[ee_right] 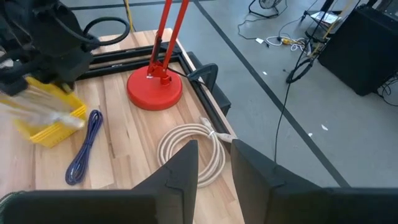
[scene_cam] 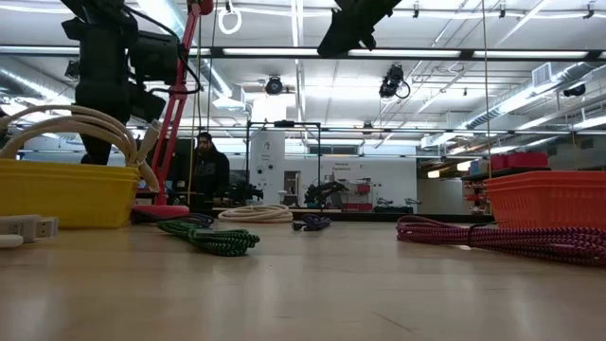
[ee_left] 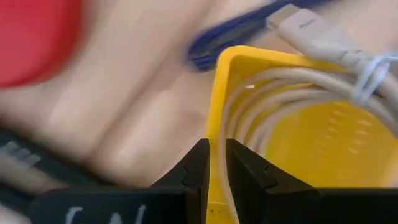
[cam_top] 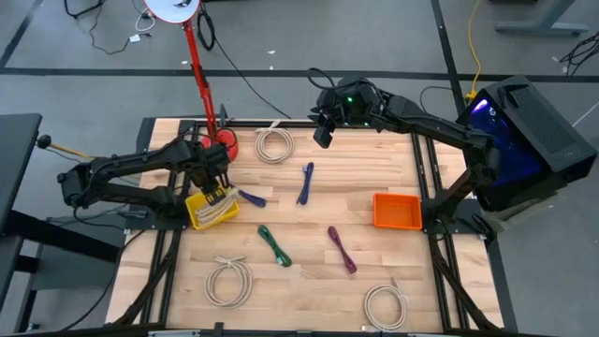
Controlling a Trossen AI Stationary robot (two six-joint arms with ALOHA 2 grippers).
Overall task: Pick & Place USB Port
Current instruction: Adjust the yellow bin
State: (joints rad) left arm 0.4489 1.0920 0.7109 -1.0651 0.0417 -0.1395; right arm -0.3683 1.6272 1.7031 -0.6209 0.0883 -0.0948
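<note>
A yellow basket (cam_top: 208, 211) stands at the table's left and holds a coiled white USB cable (ee_left: 292, 93), whose loops arch above its rim (scene_cam: 66, 123). My left gripper (cam_top: 215, 184) is right over the basket, its fingers nearly together (ee_left: 216, 163) at the basket's rim. My right gripper (cam_top: 323, 131) hangs high above the table's far edge, empty, with a narrow gap between its fingers (ee_right: 214, 168). Below it lies another white coil (ee_right: 189, 149). My left gripper has the yellow basket's rim (ee_left: 216, 112) between its two fingers. The fingers come from above, pointing down. The white coil lies in the basket. I cannot tell whether the fingers also touch the coil.
A red lamp base (cam_top: 223, 145) stands just beyond the basket. Blue (cam_top: 306, 183), green (cam_top: 274, 245) and purple (cam_top: 342, 249) cables lie mid-table, and white coils (cam_top: 229, 281) (cam_top: 386, 306) lie near the front edge. An orange basket (cam_top: 397, 211) stands at the right.
</note>
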